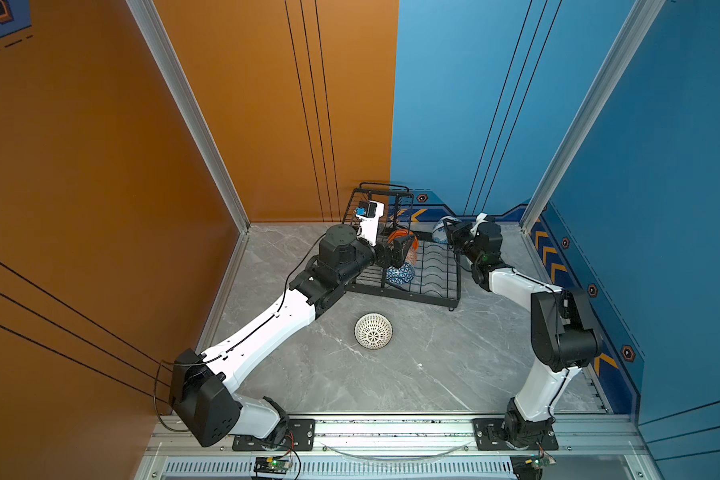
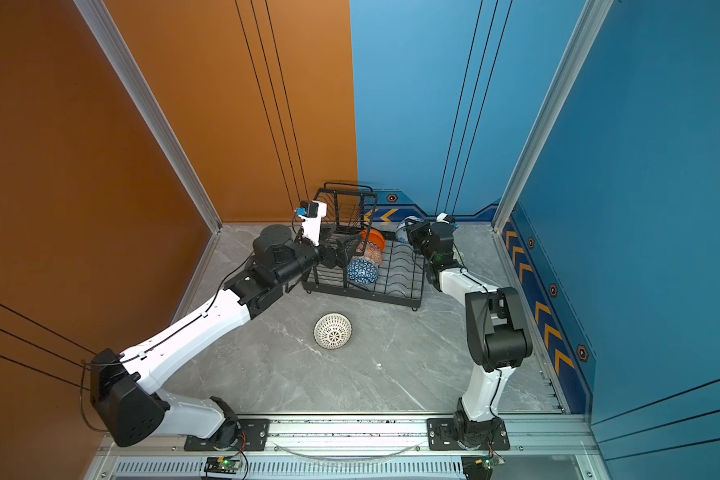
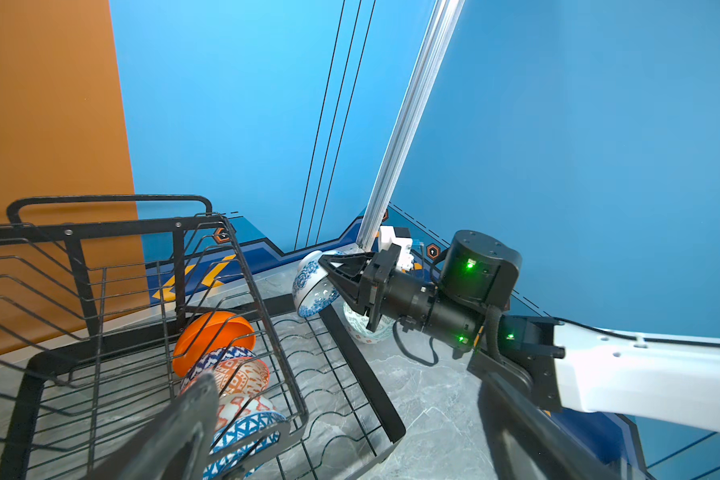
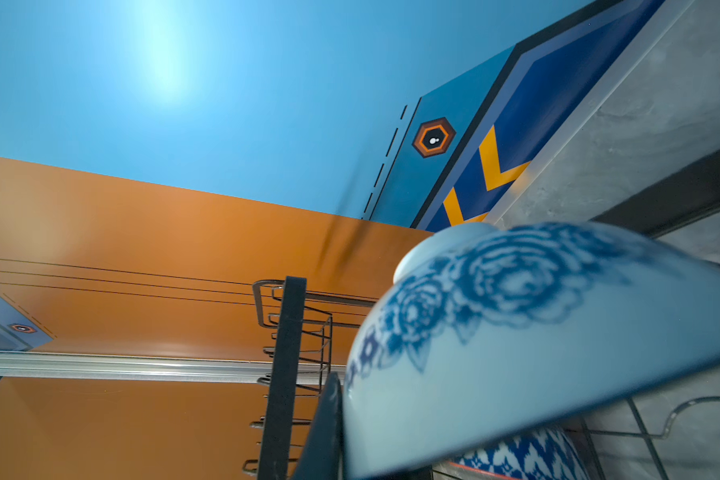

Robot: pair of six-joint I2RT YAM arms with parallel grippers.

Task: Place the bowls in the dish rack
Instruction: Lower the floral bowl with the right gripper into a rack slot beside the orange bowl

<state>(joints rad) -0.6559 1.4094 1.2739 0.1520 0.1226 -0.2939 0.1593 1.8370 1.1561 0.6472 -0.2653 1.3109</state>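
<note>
Dish rack (image 1: 412, 296) (image 2: 391, 297) (image 3: 350, 374) (image 4: 285, 353) sits at the back of the grey bench (image 1: 433, 365), with its raised basket tier at the far left end and the wavy slots on the right.

- Three bowls stand on edge in the lower tier, in a row running back to front. The plain orange bowl (image 2: 374, 237) (image 3: 213, 336) is farthest, the orange-white bowl (image 2: 371, 251) (image 3: 242, 374) is in the middle, and the blue triangle bowl (image 1: 400, 274) (image 2: 362, 270) (image 3: 246, 432) is nearest. The blue triangle bowl's patterned outside faces the front.
- The left hand (image 1: 404, 251) (image 2: 350, 251) is over the rack beside this row. Its fingers are spread wide and grip nothing.
- The right hand (image 1: 449, 232) (image 3: 329, 274) is clamped on the rim of the blue-white floral bowl (image 1: 440, 230) (image 2: 404, 228) (image 3: 310, 282) (image 4: 537, 332). The bowl is tipped on edge, with its foot toward the back wall and its mouth toward the arm. It is held off the bench at the rack's far right corner.
- The pale green bowl (image 3: 366, 328) is on the bench just outside the rack, below that hand.
- The white dotted bowl (image 1: 373, 330) (image 2: 332, 330) lies alone on the bench in front of the rack, well apart from both hands. I cannot tell whether its mouth is up or down.
</note>
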